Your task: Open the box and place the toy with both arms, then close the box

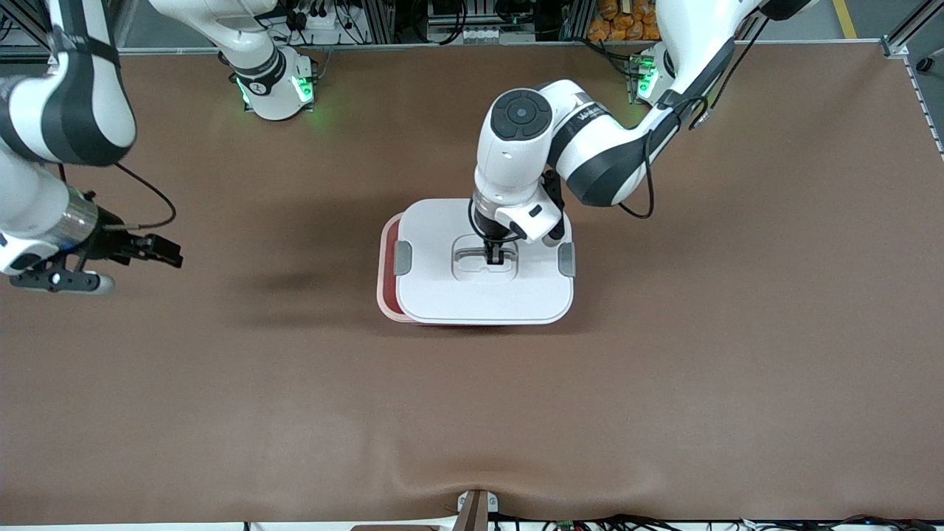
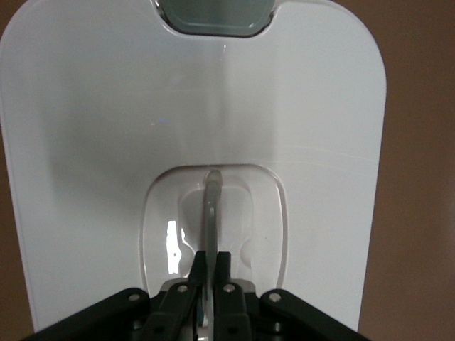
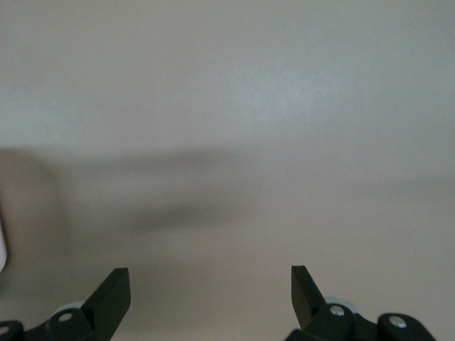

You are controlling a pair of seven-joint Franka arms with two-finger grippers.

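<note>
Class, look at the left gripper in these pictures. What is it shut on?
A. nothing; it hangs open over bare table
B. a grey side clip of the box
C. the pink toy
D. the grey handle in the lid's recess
D: the left gripper is shut on the thin grey handle standing up in the recess of the white lid, well away from either side clip.

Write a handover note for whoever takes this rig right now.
Left hand: shut on the lid handle, over the box mid-table.
Right hand: open, empty, moving, over bare table toward the right arm's end.
Lid: held slightly offset above the box; the clips are not latched.
Toy: not visible.
Left: can't tell whether the toy is inside; check before going on.
</note>
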